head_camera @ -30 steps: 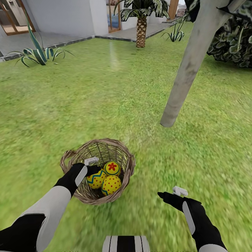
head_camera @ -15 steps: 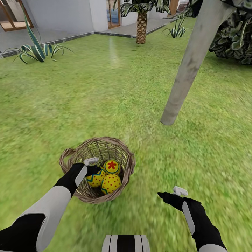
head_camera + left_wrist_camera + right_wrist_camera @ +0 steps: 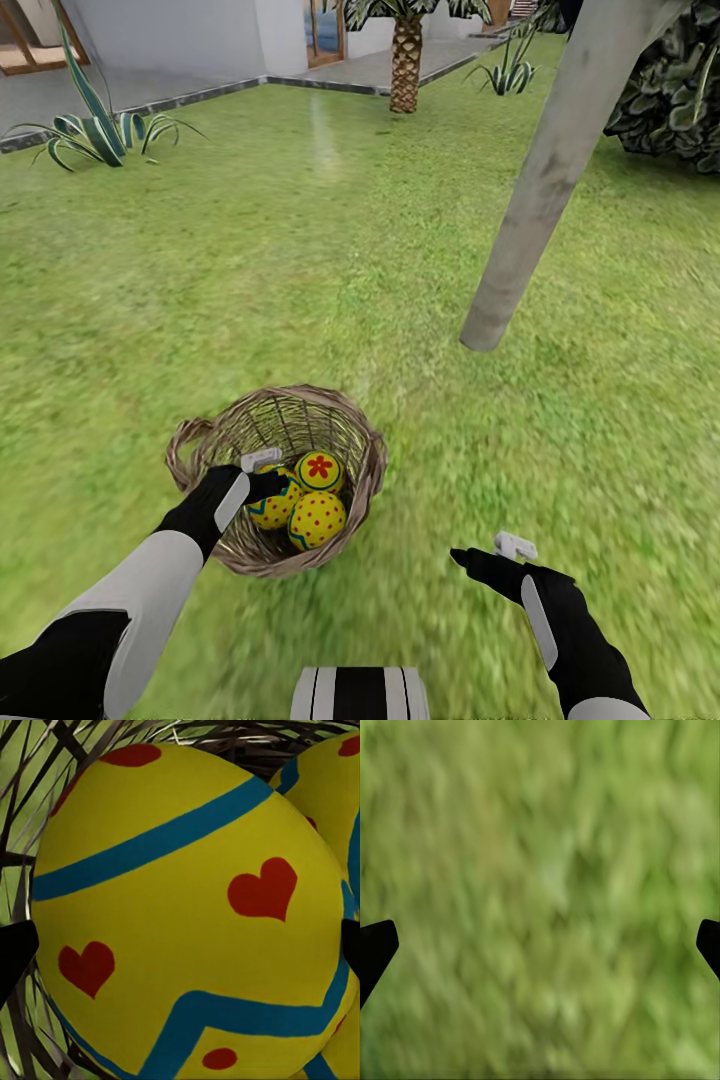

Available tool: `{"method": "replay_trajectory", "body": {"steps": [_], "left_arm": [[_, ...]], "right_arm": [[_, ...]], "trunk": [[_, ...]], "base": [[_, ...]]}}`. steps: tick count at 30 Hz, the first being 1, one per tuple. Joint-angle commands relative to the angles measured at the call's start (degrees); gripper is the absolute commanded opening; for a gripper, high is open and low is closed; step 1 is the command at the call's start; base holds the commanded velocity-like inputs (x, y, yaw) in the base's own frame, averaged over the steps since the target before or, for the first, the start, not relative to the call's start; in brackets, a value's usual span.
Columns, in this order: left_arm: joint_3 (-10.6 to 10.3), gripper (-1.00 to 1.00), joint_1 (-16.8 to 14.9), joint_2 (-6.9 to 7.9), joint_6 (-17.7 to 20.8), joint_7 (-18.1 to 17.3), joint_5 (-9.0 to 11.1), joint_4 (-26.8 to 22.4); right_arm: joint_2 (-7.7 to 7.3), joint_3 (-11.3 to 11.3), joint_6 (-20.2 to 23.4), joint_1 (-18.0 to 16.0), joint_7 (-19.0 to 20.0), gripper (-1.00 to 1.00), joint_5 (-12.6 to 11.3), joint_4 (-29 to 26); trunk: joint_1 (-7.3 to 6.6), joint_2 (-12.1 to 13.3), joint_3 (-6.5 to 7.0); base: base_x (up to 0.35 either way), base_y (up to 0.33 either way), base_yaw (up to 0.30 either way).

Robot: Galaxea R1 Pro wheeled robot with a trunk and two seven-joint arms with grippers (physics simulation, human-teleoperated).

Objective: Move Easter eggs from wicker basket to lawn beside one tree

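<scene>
Three small yellow painted eggs are sitting inside the round brown wicker basket, low and left of the middle in my head view. My left gripper is reaching into the basket, right against the yellow egg with blue stripes and red hearts. Its jaws are standing wide, one tip on each side of that egg. The basket is resting on the green lawn. My right gripper is hanging over grass at lower right, jaws wide, holding nothing. The pale grey tree trunk is leaning at upper right.
</scene>
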Motion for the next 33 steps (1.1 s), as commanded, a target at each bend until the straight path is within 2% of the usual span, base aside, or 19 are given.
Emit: {"method": "replay_trajectory", "body": {"steps": [1,16,28,29,33], "left_arm": [[0.1,1.00,0.0,-0.01,0.3,0.5,0.2,-0.1],[0.3,1.00,0.0,-0.05,0.5,0.8,0.3,0.0],[0.3,1.00,0.0,-0.08,0.6,0.6,0.4,-0.1],[0.3,-1.00,0.0,-0.08,0.6,0.6,0.4,-0.1],[0.3,-1.00,0.0,-0.09,0.6,0.6,0.4,-0.1]], "right_arm": [[0.06,-0.2,0.4,0.0,0.1,1.00,-0.4,-0.1],[0.06,-0.2,0.4,0.0,0.1,1.00,-0.3,-0.1],[0.06,-0.2,0.4,0.0,0.1,1.00,-0.3,-0.1],[0.06,-0.2,0.4,0.0,0.1,1.00,-0.3,-0.1],[0.06,-0.2,0.4,0.0,0.1,1.00,-0.3,-0.1]], "trunk": [[-0.01,0.0,-0.04],[0.07,-0.1,-0.71],[0.07,-0.1,-0.71],[0.07,-0.1,-0.71],[0.07,-0.1,-0.71]], "base": [[0.000,0.000,0.000],[0.000,0.000,0.000],[0.000,0.000,0.000],[0.000,0.000,0.000],[0.000,0.000,0.000]]}}
